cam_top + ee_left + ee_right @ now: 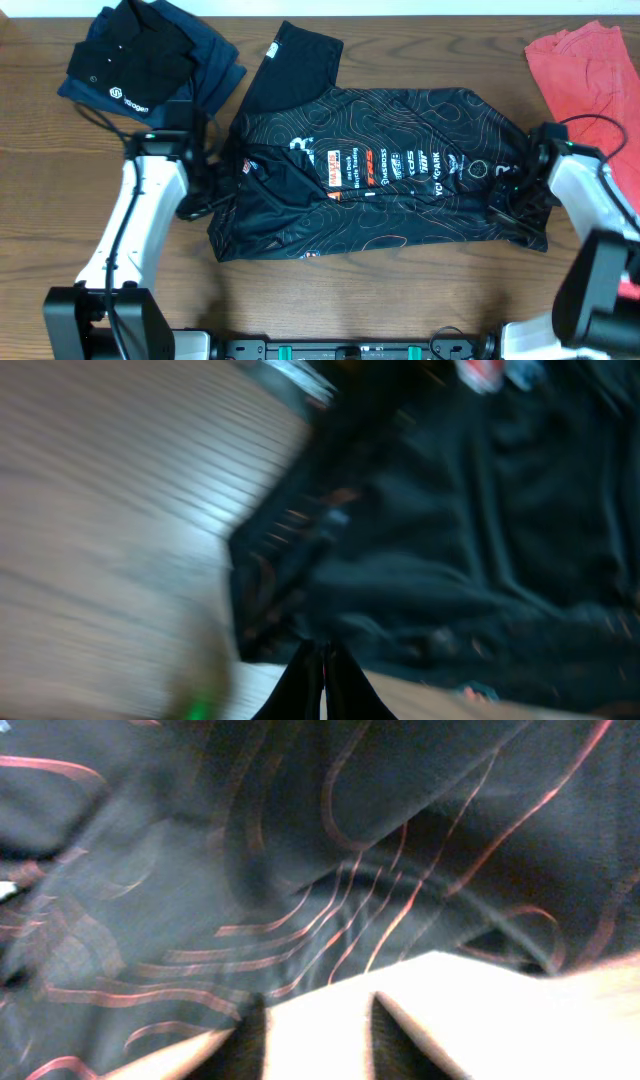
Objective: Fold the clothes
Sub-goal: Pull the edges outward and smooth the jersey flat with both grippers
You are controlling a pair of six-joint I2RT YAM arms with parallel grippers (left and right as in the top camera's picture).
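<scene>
Well, the jersey (400,200) lies spread across the bench's (330,300) middle (one sleeve pointing toward the far edge). At its left hem the left gripper (320,652) is shut above the cloth; the right gripper (315,1025) stands apart beside its right edge.

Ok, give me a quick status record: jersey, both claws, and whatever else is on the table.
jersey: black, contour-lined, spread across the table, left side bunched, one sleeve pointing to the far edge
left claw: shut at the jersey's left edge; view blurred, grip unclear
right claw: open at the jersey's right edge, nothing in it
others: black polo on a navy garment, far left; coral-red garment, far right
</scene>
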